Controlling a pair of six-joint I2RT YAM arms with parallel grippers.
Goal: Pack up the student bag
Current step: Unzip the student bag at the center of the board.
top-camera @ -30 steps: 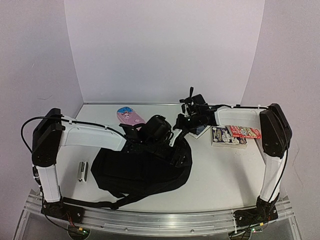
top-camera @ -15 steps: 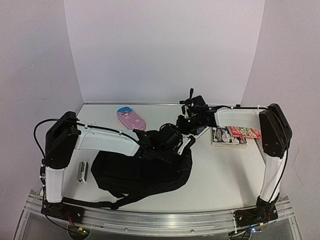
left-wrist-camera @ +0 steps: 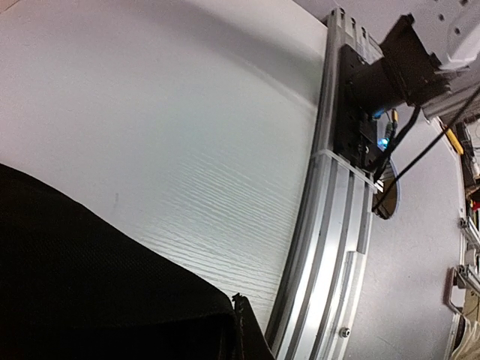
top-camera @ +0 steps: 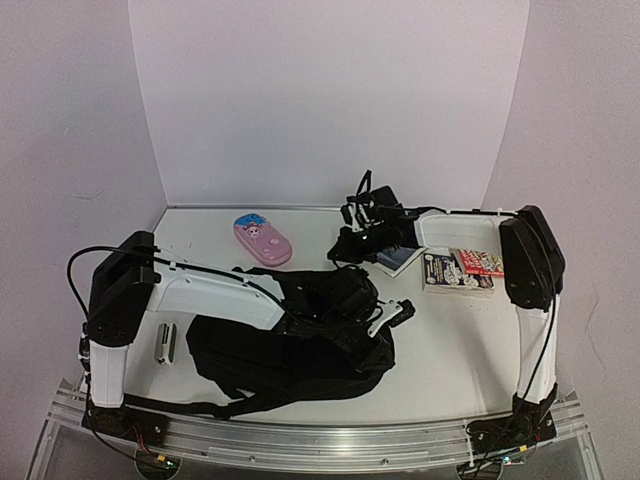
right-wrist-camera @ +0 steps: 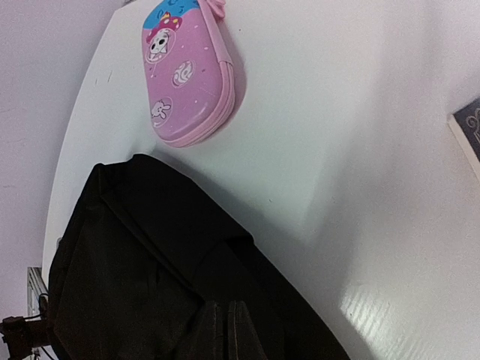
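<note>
The student bag (top-camera: 285, 345) is a large black fabric backpack lying flat at the front middle of the table. My left gripper (top-camera: 385, 314) sits at its right edge, shut on a fold of the bag's fabric. In the left wrist view the black cloth (left-wrist-camera: 90, 285) presses against my fingertip (left-wrist-camera: 251, 334). My right gripper (top-camera: 347, 243) hovers behind the bag, its fingers shut with nothing between them. In the right wrist view the right gripper (right-wrist-camera: 227, 330) shows over the bag (right-wrist-camera: 135, 262).
A pink pencil case (top-camera: 262, 240) (right-wrist-camera: 184, 75) lies behind the bag at the left. Books (top-camera: 458, 270) are stacked at the right, and a dark flat item (top-camera: 397, 260) lies beside them. A small metal object (top-camera: 165, 342) lies left of the bag. The aluminium rail (left-wrist-camera: 330, 247) lines the table's near edge.
My left gripper has shut on the bag and moved right and toward the front, pulling the bag's right edge along. My right gripper has shifted a little left.
</note>
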